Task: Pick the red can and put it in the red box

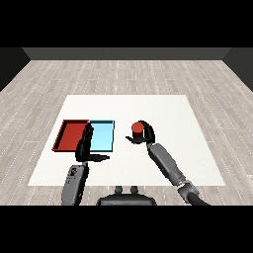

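Note:
The red can [137,129] stands upright on the white table [168,113], right of the trays. My right hand [146,135] is curled round the can from its right and near side. The red tray [70,135] lies at the left, with the light blue tray [102,134] touching its right side. My left hand [85,146] hovers over the seam between the two trays, fingers straight and pointing away from me, thumb out to the right, holding nothing.
Both trays hold nothing. Bare white table surface stretches behind the trays and to the right of the can. Grey wooden floor surrounds the table.

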Robot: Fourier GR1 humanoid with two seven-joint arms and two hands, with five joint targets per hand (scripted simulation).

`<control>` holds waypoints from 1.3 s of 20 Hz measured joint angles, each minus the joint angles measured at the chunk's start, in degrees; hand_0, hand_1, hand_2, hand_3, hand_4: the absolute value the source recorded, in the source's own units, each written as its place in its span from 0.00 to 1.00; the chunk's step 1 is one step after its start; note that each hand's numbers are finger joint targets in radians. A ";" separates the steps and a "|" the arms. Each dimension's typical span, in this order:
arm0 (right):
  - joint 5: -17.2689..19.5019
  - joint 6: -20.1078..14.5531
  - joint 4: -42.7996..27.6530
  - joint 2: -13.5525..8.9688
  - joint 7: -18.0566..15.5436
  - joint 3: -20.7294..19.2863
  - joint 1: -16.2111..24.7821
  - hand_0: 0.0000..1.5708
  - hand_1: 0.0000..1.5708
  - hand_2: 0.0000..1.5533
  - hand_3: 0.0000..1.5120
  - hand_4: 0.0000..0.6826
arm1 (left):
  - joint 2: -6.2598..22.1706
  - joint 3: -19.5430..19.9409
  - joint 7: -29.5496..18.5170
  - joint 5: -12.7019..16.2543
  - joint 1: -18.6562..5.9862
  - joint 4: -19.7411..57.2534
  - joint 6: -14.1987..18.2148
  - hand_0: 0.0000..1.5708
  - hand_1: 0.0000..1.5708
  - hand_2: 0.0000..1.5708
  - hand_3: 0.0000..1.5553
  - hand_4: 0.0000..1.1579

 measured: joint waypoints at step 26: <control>9.38 -5.66 -18.50 6.15 8.19 2.46 8.14 0.93 0.93 0.93 0.91 0.93 | -0.50 -15.75 3.13 5.78 -9.26 14.23 10.92 0.00 0.00 0.00 0.00 0.00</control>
